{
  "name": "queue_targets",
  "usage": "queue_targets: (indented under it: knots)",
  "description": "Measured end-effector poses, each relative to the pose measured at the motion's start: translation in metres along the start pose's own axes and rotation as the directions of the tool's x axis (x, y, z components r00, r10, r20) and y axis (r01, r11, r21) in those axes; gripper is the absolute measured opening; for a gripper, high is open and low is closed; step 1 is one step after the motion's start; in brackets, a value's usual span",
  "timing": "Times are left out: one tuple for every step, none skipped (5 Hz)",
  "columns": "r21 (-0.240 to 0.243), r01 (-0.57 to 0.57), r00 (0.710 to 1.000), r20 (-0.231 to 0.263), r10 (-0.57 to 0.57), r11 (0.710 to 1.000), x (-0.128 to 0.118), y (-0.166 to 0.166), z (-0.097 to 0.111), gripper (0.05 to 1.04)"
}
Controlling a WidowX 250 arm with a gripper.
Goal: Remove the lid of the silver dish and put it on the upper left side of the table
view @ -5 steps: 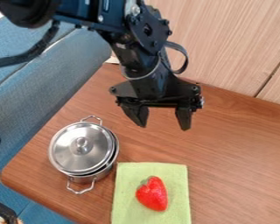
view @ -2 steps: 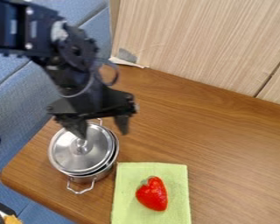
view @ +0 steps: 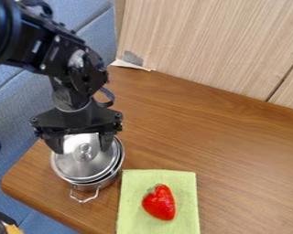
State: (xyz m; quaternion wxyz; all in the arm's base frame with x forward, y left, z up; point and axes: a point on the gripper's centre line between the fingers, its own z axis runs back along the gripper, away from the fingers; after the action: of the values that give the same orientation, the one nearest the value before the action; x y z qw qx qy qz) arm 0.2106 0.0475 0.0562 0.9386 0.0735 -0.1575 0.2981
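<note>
Gripper open over the lid, fingers spread to either side of the knob. Lid on the silver dish, near the table's left edge. We judge the grasp comes next. Risks we note: closing too high or off-centre, smooth metal could slip free; pressing too low, we might shove dish and lid toward that edge; lifting at a tilt, lid may catch the rim.

We are counting one silver dish and, relative to it, one lid on top, one pincer above, one desk beneath, one green cloth beside, one strawberry nearby.
</note>
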Motion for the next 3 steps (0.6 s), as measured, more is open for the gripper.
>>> queue_targets:
  knots:
    - [0.047,-0.026,0.999,0.021,0.025,0.999,0.0029,0.0023,-0.0094,1.000]
    - [0.026,-0.026,0.999,0.035,0.025,0.999,0.0056,-0.0019,-0.0133,1.000]
    - [0.002,-0.050,0.999,0.021,0.050,0.999,0.0062,-0.0017,-0.0184,1.000]
